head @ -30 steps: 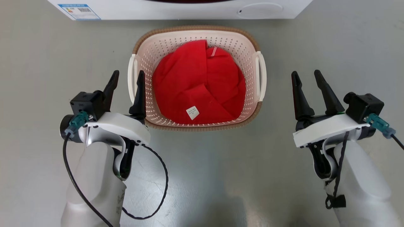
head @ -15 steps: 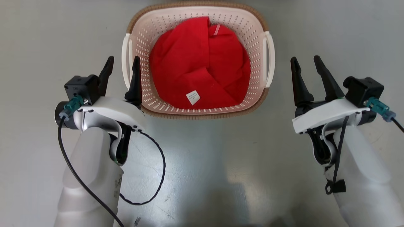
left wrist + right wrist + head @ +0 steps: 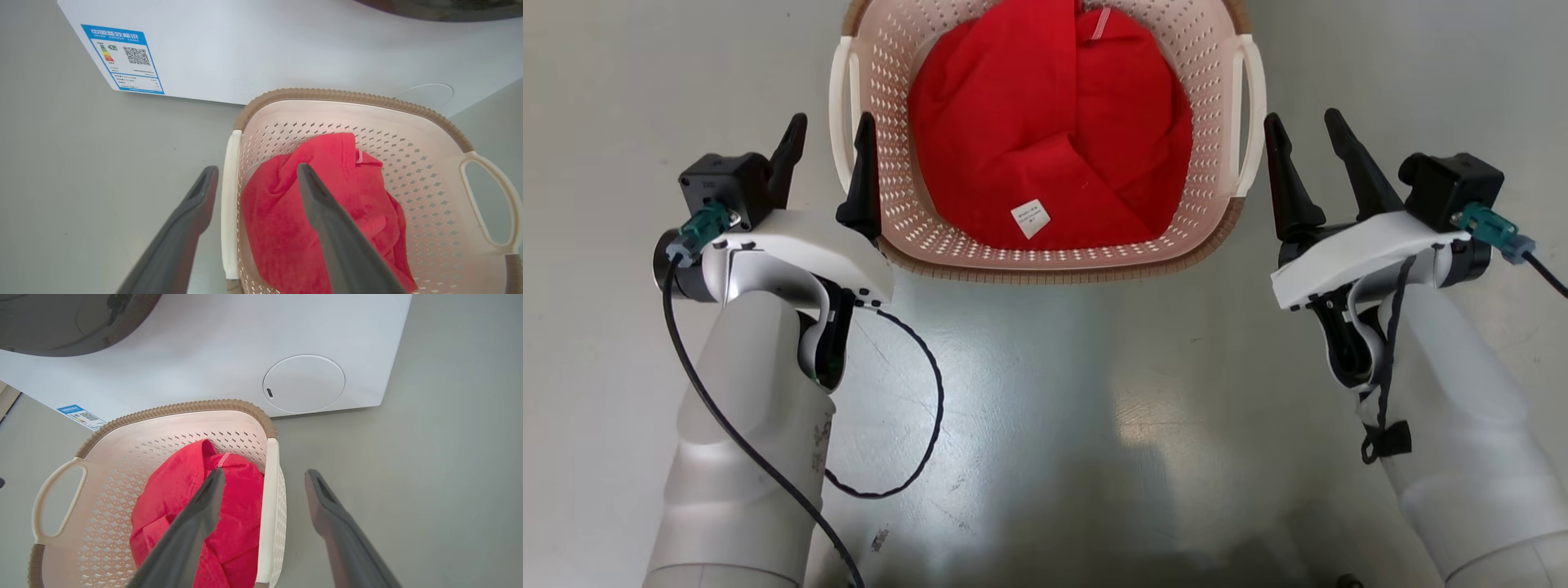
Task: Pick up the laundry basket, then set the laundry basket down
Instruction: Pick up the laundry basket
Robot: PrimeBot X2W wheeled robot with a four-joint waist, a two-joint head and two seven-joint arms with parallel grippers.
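Grey floor under everything, glossy on the near side of the basket. White washer stands just behind the basket, with a dark curved panel at its top edge in both wrist views.

Basket sits on the floor between the two arms. It is cream and perforated, with a brown rim and a white loop handle on each short side. Red cloth is bundled inside the basket and covers most of its bottom.

Pale left forearm at the basket's left side, right forearm at its right side.
- Left tool: jaws spread wide, gripping nothing. Left handle lies between the two fingers, one outside the basket and one over its inner wall. Contact with the handle: cannot tell.
- Right tool: jaws also wide, gripping nothing. In the head view the inner finger is just beside the right handle, outside the basket. In the right wrist view that handle shows between the fingers. Contact: cannot tell.

Smaller items:
- Black cable loops from the left arm over the floor, on the near side of the basket.
- Round cover on the washer front, behind the basket's right corner.
- Blue label on the washer, behind the basket's left corner.
- Small white tag on the cloth, toward the basket's near wall.
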